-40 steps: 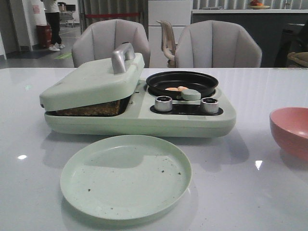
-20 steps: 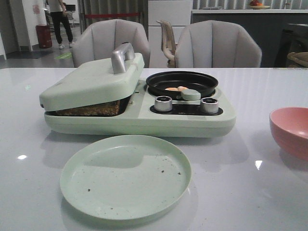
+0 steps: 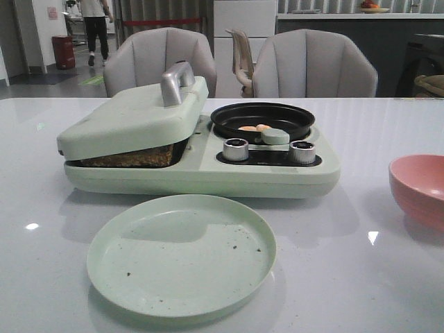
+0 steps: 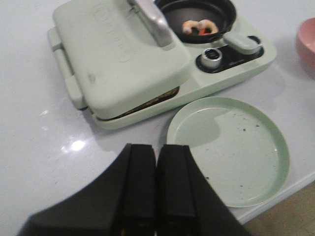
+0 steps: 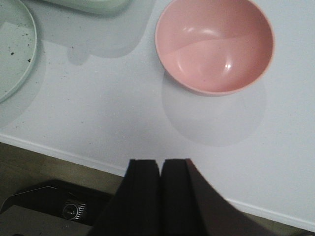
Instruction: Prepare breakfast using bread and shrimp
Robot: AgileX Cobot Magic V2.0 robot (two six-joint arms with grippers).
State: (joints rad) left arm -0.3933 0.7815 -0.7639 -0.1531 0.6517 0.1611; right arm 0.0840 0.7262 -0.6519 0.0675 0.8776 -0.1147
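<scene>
The bread shows only as a browned edge under the nearly closed lid of the pale green breakfast maker; it also shows in the left wrist view. Orange-pink shrimp lie in the black pan, also seen in the left wrist view. My left gripper is shut and empty, held above the table in front of the maker. My right gripper is shut and empty over the table's front edge, near the pink bowl. Neither gripper shows in the front view.
An empty pale green plate with dark crumbs lies in front of the maker. The empty pink bowl stands at the right. Two knobs and a pan handle are on the maker's front. Chairs stand behind the table.
Nothing on the table has moved. Only a person walking in the far background has shifted.
</scene>
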